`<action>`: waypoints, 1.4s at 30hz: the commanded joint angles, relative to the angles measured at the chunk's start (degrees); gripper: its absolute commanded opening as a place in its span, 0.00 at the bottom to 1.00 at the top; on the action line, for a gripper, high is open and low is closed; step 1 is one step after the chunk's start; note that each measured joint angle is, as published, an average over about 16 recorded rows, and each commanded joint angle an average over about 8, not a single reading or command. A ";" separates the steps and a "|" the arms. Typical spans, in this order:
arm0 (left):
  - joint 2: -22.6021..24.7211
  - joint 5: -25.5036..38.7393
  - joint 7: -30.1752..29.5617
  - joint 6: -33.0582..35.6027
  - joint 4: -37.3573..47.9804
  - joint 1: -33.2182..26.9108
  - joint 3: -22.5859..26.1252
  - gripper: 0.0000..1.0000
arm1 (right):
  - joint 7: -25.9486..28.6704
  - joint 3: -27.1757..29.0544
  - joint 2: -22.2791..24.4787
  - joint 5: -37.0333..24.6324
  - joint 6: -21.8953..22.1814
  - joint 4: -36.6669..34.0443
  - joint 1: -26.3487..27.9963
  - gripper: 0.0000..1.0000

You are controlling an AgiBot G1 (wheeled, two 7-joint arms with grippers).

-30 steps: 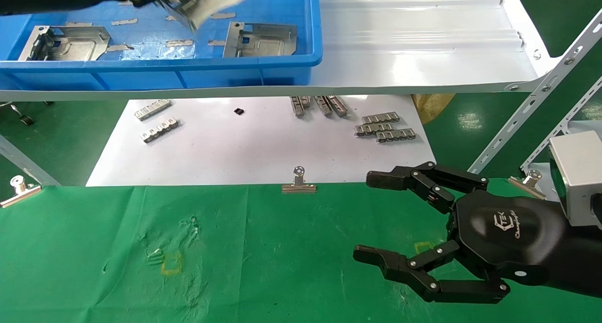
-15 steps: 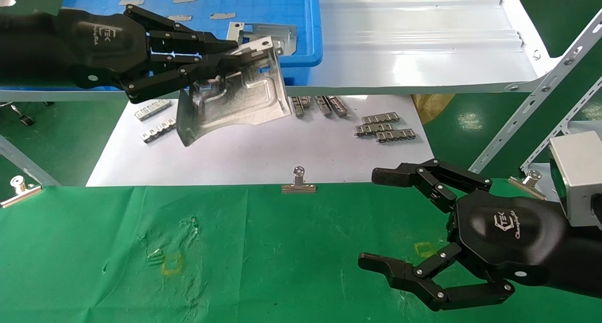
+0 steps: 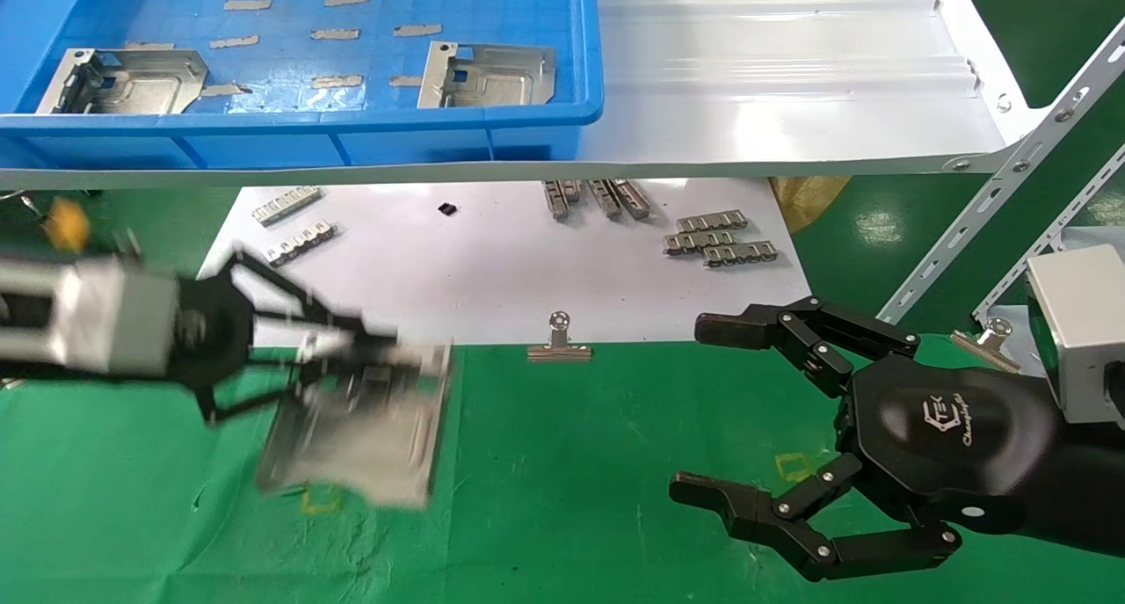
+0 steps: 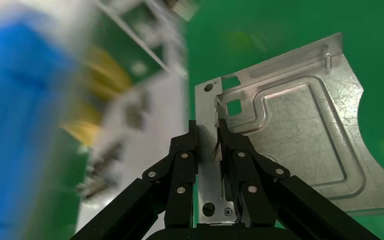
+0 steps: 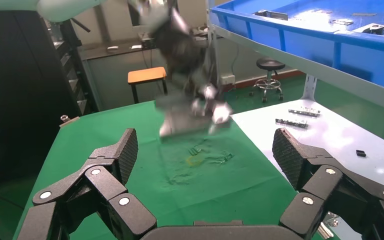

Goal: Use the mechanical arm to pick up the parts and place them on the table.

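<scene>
My left gripper (image 3: 387, 358) is shut on a silvery stamped plate (image 3: 360, 432), held by its folded edge above the left of the green cloth table (image 3: 562, 463), over a yellow square mark (image 3: 321, 498). In the left wrist view the fingers (image 4: 185, 150) clamp the plate's (image 4: 300, 130) tab edge. Two more plates lie in the blue bin (image 3: 580, 103): one at its left (image 3: 123, 81), one at its right (image 3: 488, 75). My right gripper (image 3: 703, 406) is open and empty, hovering over the right of the cloth. The right wrist view shows the left arm and plate (image 5: 185, 120) farther off.
A white sheet (image 3: 492, 279) behind the cloth carries small ridged metal strips (image 3: 716, 239). Silver binder clips (image 3: 559, 345) hold the cloth's far edge. A white shelf (image 3: 791, 85) bears the bin. A slanted perforated rail (image 3: 993, 191) stands at right.
My left gripper has carried the plate out of the bin, down and toward me, and now holds it over the left of the cloth. The right gripper has barely moved.
</scene>
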 commanded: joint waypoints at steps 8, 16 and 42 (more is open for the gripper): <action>1.62 7.51 14.94 -4.46 6.47 2.26 4.77 0.00 | 0.00 0.00 0.00 0.00 0.00 0.00 0.00 1.00; 2.93 8.25 20.79 -8.40 11.09 5.46 4.82 0.00 | 0.00 0.00 0.00 0.00 0.00 0.00 0.00 1.00; 5.51 4.48 8.50 1.03 24.23 2.82 5.59 1.00 | 0.00 0.00 0.00 0.00 0.00 0.00 0.00 1.00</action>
